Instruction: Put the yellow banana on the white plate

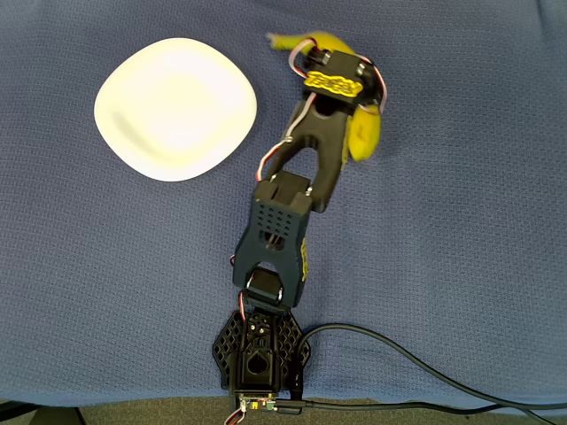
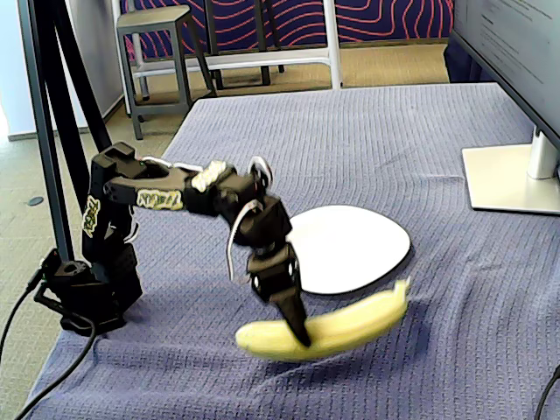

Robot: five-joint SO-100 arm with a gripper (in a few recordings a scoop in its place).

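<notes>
Gripping the yellow banana [image 2: 328,330] near its middle, the end effector [image 2: 296,325] points down at a slant in the fixed view, dark fingers clamped across the fruit. The banana looks lifted just clear of the blue cloth, a soft shadow under it, though I can't be sure it's fully off the surface. It lies roughly level, the stem end tipped up toward the right of that view, the blunt end to the left. From overhead, the arm [image 1: 306,150] reaches over the banana [image 1: 365,135], with yellow peeking out on both sides of the wrist and the greenish stem toward the top. The white plate [image 2: 350,248] sits just behind the fruit in the fixed view, apart from it; overhead, the plate [image 1: 175,108] lies left of the arm. A blue-covered worktop [image 1: 461,248] carries everything, the arm's black base [image 1: 260,352] at its near edge with cables [image 1: 399,359] trailing right.
</notes>
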